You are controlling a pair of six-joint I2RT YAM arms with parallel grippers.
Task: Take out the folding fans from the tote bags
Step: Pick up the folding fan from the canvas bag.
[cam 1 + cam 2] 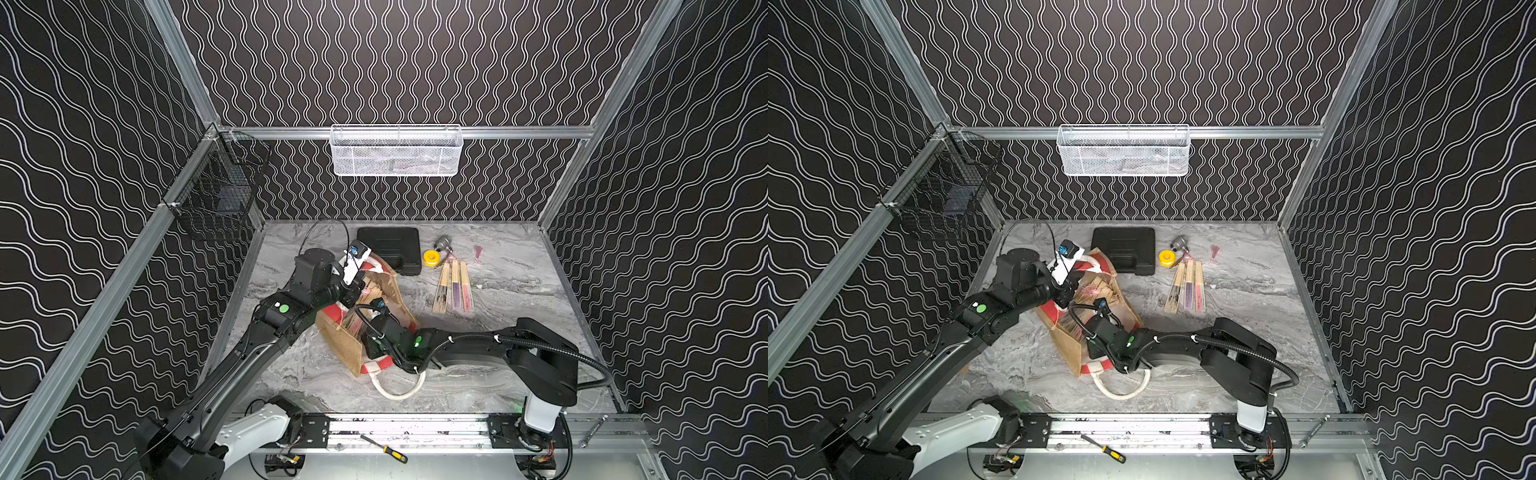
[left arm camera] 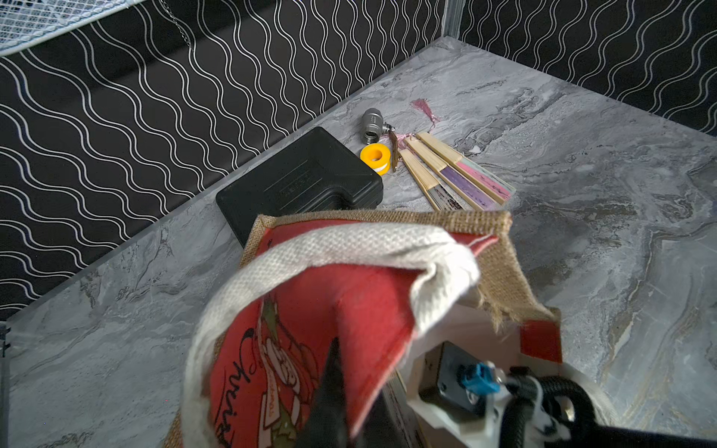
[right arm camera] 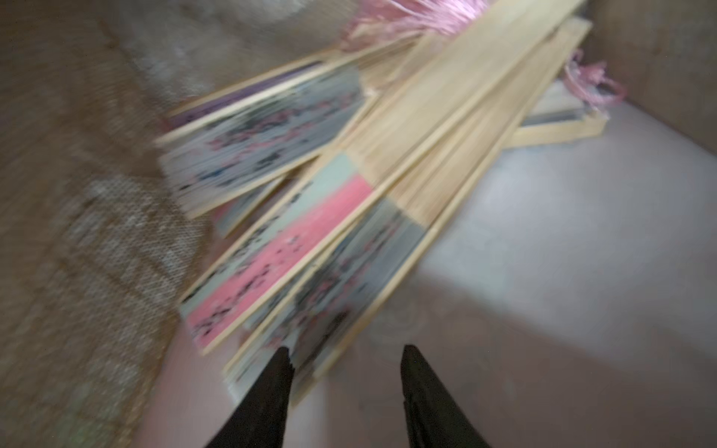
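Just ahead of the right gripper [image 3: 347, 360], inside the tote bag [image 3: 77, 201]: crossed pile of folding fans [image 3: 349, 186], tassels [image 3: 419, 15] at the far end. Jaws apart, nothing between them; the nearest fan's pleated end sits at 1 fingertip [image 3: 279, 372]. Fans look light, stiff along the ribs, slick bamboo, pleats crushable. I'd pinch across the bamboo guards, 1 fan at a time, watching for tassel snags. Left gripper [image 2: 349, 391] is clamped on the bag's red panel [image 2: 310, 310], propping the mouth. 3 loose fans [image 1: 453, 286] lie on the table [image 1: 568, 322], well beyond the right gripper.

Black wavy-lined walls [image 1: 395, 62]; grey marble floor [image 1: 498, 282]; aluminium rails [image 1: 519, 132]
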